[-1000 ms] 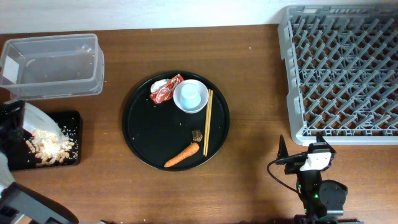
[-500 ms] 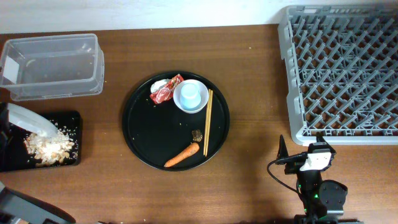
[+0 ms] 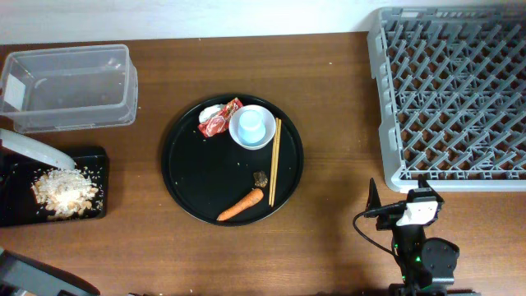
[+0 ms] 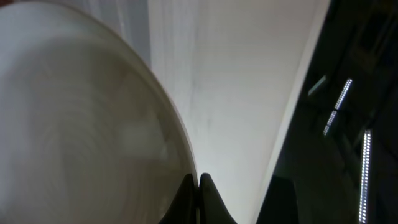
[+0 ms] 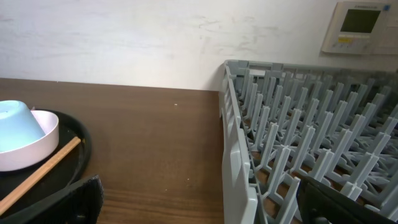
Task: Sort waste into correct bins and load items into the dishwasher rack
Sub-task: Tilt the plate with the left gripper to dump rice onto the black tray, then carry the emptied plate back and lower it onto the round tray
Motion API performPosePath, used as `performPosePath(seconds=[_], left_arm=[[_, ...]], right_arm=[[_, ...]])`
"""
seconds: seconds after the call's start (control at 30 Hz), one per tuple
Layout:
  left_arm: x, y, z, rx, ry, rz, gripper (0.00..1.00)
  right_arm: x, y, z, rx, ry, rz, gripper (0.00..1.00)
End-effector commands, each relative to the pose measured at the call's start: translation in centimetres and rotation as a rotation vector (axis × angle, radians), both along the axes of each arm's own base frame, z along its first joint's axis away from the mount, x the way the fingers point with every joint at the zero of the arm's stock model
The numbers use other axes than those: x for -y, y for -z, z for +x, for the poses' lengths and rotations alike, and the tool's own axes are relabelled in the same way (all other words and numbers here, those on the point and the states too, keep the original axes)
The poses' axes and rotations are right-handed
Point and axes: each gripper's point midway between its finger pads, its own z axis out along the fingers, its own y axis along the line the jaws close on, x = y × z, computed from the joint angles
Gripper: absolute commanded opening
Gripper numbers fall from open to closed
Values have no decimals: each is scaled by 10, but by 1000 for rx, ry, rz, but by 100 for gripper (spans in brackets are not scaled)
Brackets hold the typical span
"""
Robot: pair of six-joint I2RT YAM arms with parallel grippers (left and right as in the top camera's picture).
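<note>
**Two grippers inspected: left clenched on plate, right released**

I take the large round black tray (image 3: 197,185) as my reference throughout.

Well left of it, at the frame edge, the left gripper (image 4: 198,190) is clenched on the rim of the wide pale round plate (image 3: 37,150). The plate hangs tilted over the shallow black rectangular tray (image 3: 97,164). A heap of rice-like beige food crumbs (image 3: 64,193) lies in that shallow tray. The clear rectangular plastic tub (image 3: 70,86) sits up and to the left of the reference tray.

On the reference tray I note:
- The small light-blue cup (image 3: 251,125) stands mouth-down in the small pinkish-white bowl (image 3: 268,136), in the upper part.
- The red wrapper (image 3: 222,121) and crumpled white tissue (image 3: 210,112) lie against the bowl's left side.
- The thin wooden chopsticks (image 3: 275,160) lie along the right edge.
- The small brown lump (image 3: 260,178) sits just left of the chopsticks.
- The small orange carrot (image 3: 241,206) lies near the lower edge.

Right of the reference tray stands the large square grey plastic grid rack (image 3: 452,90). Below and to the right, the right gripper (image 5: 198,193) is released, its jaws wide apart and holding nothing.
</note>
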Motion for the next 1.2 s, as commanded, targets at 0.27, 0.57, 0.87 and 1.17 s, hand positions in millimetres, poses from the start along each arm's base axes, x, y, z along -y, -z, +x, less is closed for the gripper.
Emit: performPosePath(seconds=[0.27,0.57,0.87,1.17], left_arm=[[50,-56,-1,111,159,45,1],[112,-67,-5,34,233,266,0],[258,-21,11,-209,552,665,1],[361,37,14,-406,738,1011,0]], right_arm=[[0,2,0,-3,2,5,98],[0,2,0,-3,2,5,98],[0,2,0,-3,2,5,98],[0,2,0,-3,2,5,98]])
